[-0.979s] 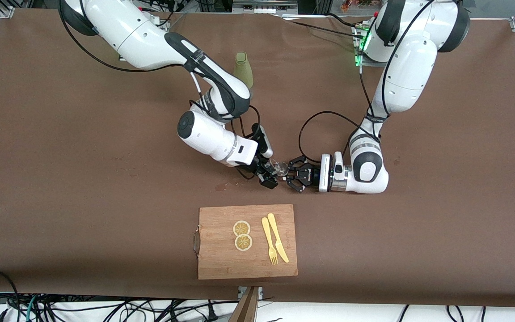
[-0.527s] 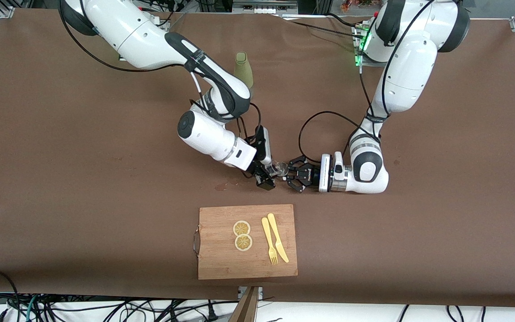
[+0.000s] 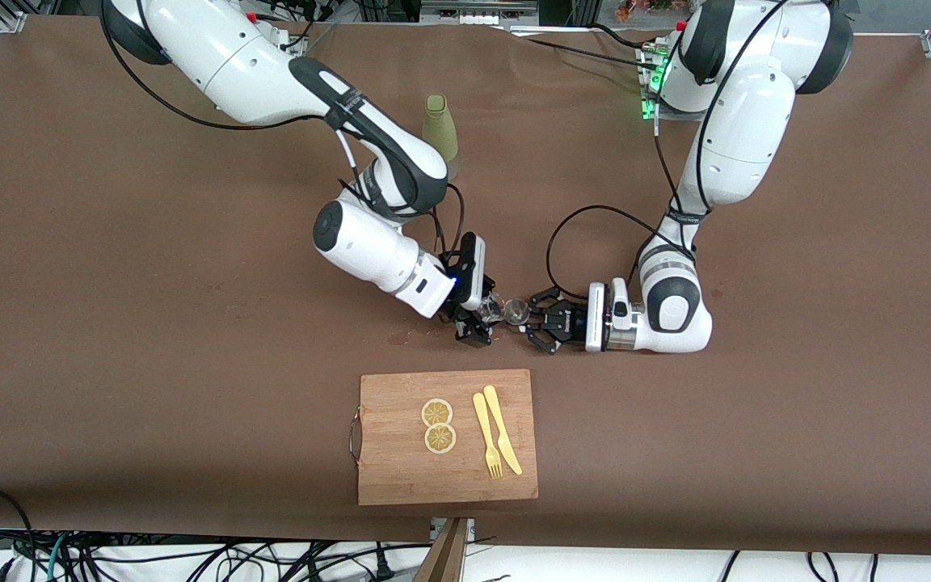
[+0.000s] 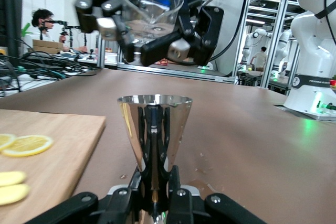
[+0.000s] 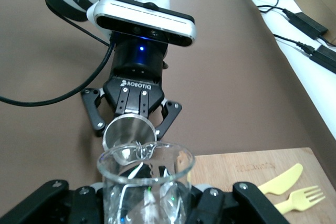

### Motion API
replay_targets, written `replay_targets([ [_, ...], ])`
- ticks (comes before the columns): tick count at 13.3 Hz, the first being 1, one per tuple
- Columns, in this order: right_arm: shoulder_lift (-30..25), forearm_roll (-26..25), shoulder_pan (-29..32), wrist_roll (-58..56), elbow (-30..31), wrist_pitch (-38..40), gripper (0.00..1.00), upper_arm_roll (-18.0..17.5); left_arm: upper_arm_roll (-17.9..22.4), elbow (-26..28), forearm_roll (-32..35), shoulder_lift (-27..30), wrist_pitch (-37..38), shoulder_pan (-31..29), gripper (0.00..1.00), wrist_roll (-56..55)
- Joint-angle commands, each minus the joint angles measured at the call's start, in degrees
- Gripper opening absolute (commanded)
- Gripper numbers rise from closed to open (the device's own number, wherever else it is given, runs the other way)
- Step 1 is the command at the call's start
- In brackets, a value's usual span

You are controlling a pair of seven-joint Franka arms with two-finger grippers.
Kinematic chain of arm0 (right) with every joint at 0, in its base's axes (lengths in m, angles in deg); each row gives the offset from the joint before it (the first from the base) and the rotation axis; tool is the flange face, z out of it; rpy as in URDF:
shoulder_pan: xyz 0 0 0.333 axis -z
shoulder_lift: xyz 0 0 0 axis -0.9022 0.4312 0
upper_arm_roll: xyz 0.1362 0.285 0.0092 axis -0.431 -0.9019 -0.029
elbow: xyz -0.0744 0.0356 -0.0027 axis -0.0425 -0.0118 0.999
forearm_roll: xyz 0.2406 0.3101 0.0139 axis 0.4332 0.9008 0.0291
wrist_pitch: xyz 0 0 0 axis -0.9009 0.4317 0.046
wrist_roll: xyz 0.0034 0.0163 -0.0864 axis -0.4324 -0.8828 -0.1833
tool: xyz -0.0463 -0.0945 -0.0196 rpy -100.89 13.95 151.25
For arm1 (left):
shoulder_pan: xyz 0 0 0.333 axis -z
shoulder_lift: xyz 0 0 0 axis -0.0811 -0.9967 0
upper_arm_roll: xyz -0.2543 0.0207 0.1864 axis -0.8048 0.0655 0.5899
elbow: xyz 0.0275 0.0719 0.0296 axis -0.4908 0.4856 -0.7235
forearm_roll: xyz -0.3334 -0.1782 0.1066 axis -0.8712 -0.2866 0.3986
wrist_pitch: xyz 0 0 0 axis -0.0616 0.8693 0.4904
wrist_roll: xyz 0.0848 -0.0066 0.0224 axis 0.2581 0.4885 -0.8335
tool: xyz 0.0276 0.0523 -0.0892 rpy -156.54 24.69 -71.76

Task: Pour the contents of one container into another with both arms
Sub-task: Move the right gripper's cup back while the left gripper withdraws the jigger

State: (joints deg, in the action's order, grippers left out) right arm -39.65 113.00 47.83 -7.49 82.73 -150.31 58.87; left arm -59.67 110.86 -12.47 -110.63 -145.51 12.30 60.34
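Right hand (image 3: 482, 322) is clamped on the tilted clear glass cup (image 3: 495, 307), above the brown desk (image 3: 150, 267) near its middle, its lip just beside the steel jigger (image 3: 516, 309). Left hand (image 3: 532, 320) grips that jigger upright at its narrow waist; the wooden cutting board (image 3: 401, 477) with lemon slices (image 3: 438, 425) lies nearer the camera

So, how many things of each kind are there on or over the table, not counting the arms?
Glass cup: 1
Jigger: 1
Bottle: 1
Cutting board: 1
Lemon slices: 2
Yellow fork: 1
Yellow knife: 1
Total: 8
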Motion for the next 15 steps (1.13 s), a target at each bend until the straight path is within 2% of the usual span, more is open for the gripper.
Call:
replay_targets([
  [1,-1.0,2.3,6.0,0.0,0.7,7.5,0.00,-3.6,1.0,-0.3,0.0,0.2,3.3,-1.9,0.00,2.5],
  [3,-1.0,2.3,12.0,-0.5,0.4,15.6,0.00,-6.9,1.8,-0.3,2.6,0.4,5.8,-4.3,0.00,3.2],
  [5,-1.0,2.8,18.9,-6.4,0.7,21.5,0.00,-10.6,3.4,-0.2,5.1,0.4,10.6,-7.3,0.00,3.3],
  [7,-1.0,7.4,26.0,-12.3,1.0,30.1,0.00,-12.3,5.3,0.3,7.9,0.3,16.0,-10.3,0.00,3.7],
  [8,-1.3,9.8,28.3,-15.2,1.0,33.1,0.00,-12.1,6.4,0.3,9.5,0.3,18.2,-11.8,0.00,4.4],
  [11,-1.8,18.3,31.2,-28.7,2.0,41.7,0.00,-5.4,8.6,0.3,15.0,0.3,23.7,-16.1,0.00,6.4],
  [14,-1.8,32.9,30.6,-44.9,4.6,55.4,0.00,7.7,9.8,0.4,20.2,0.2,28.0,-20.6,0.00,9.4],
  [15,-1.6,35.4,30.5,-49.1,6.7,57.7,0.00,11.0,9.8,0.5,22.1,0.1,29.3,-22.5,0.00,10.8],
])
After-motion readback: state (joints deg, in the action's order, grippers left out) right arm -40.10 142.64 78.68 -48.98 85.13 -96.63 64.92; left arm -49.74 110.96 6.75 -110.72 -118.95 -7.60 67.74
